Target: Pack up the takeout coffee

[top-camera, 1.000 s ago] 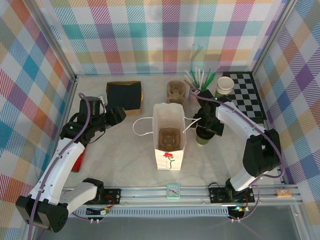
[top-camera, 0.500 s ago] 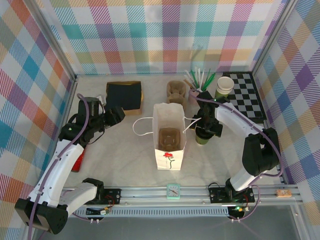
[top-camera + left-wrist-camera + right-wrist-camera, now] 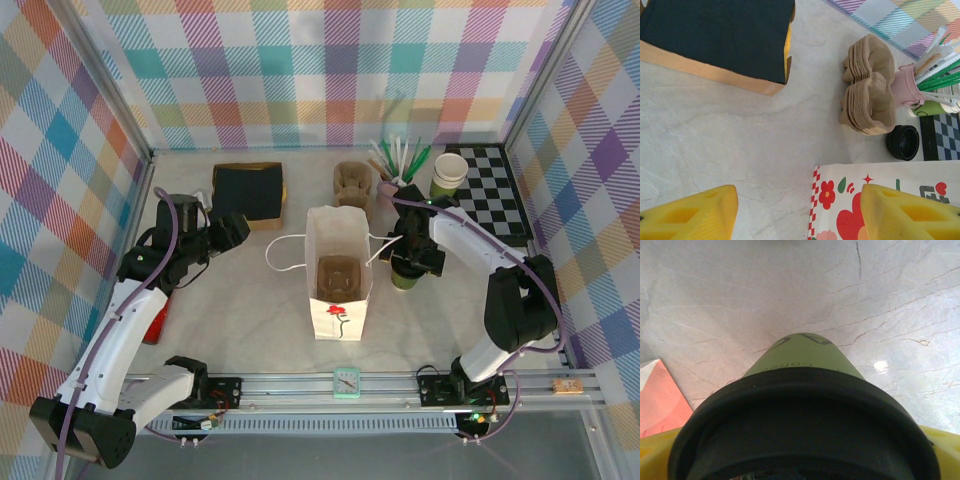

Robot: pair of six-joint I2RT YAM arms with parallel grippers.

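Observation:
The takeout coffee [image 3: 404, 279], a green paper cup with a black lid [image 3: 805, 410], stands on the table just right of the white flower-printed paper bag [image 3: 338, 305]. My right gripper [image 3: 411, 256] hangs right over it, open. Its yellow fingers [image 3: 654, 455] sit either side of the lid, and the cup's green wall [image 3: 805, 352] runs down to the table. My left gripper [image 3: 236, 228] is open and holds nothing, left of the bag and above the table. Between its yellow fingers [image 3: 690, 215] I see bare table and the bag's printed side [image 3: 840, 195]. A brown cup carrier [image 3: 338, 275] sits inside the bag.
A dark napkin stack in a tan box [image 3: 248, 190] lies back left. Brown cup carriers [image 3: 352, 183], a pink cup of straws [image 3: 398, 168], a lidless cup [image 3: 449, 170] and a checkered board [image 3: 497, 190] stand at the back. A loose black lid [image 3: 902, 142] lies near the carriers.
My right gripper has stayed in place over the coffee cup. The cup, the bag and the left arm have stayed put.

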